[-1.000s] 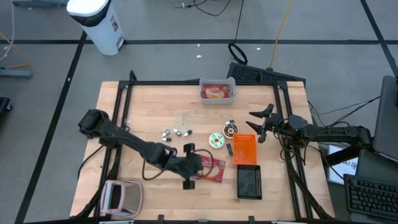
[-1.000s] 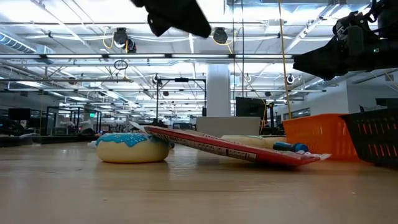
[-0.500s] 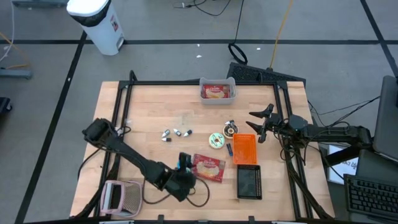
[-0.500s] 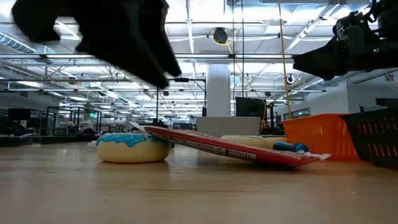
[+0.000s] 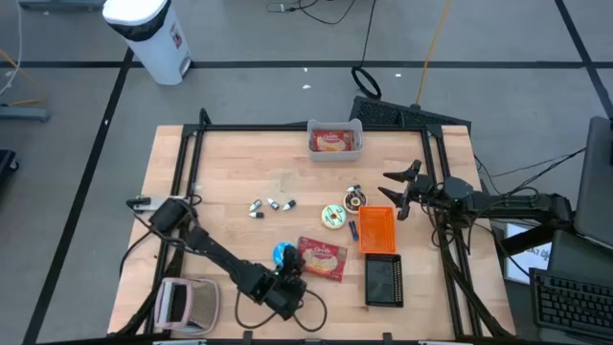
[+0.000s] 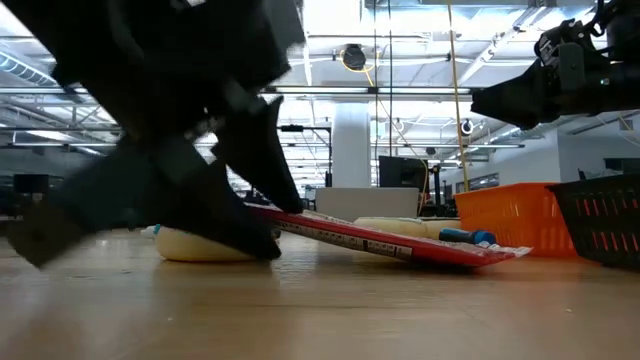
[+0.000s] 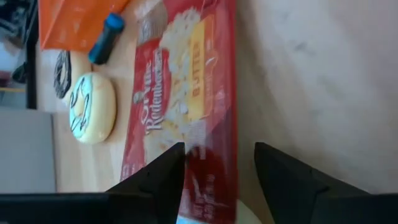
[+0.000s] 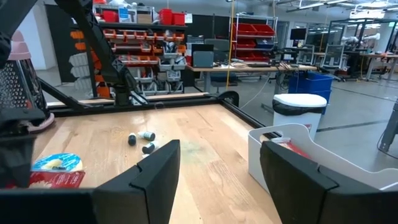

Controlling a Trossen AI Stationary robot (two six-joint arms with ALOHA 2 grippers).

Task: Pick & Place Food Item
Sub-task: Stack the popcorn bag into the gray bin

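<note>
The red popcorn packet (image 5: pixel 323 257) (image 7: pixel 180 93) lies near the table's front. One edge is propped on the blue-frosted donut (image 5: pixel 283 252) (image 6: pixel 190 245), and the other edge (image 6: pixel 490 258) lies on the wood. My left gripper (image 5: pixel 293 273) (image 7: pixel 217 177) is open and low at the packet's near edge, in front of the donut. My right gripper (image 5: pixel 398 195) (image 8: pixel 217 186) waits open and level at the table's right side, with nothing between its fingers. My left gripper stands slanting down from the table's near side, with the packet's near edge (image 7: pixel 227 168) in the gap between its open fingers. I cannot tell whether either finger touches the packet.
A white iced donut (image 5: pixel 333 217), a chocolate donut (image 5: pixel 353 199) and a blue marker (image 5: pixel 352 230) lie beyond the packet. Beside it are an orange basket (image 5: pixel 375 230) and a black basket (image 5: pixel 383 281). A clear tub (image 5: pixel 335 141) stands at the far edge, and a pink strainer (image 5: pixel 187 302) at the near left.
My left gripper has gone from above the packet and donut toward the table's near edge and down close to the tabletop, rolling as it went. The blue donut, covered before in the high view, shows again. The packet has stayed propped as it was.
</note>
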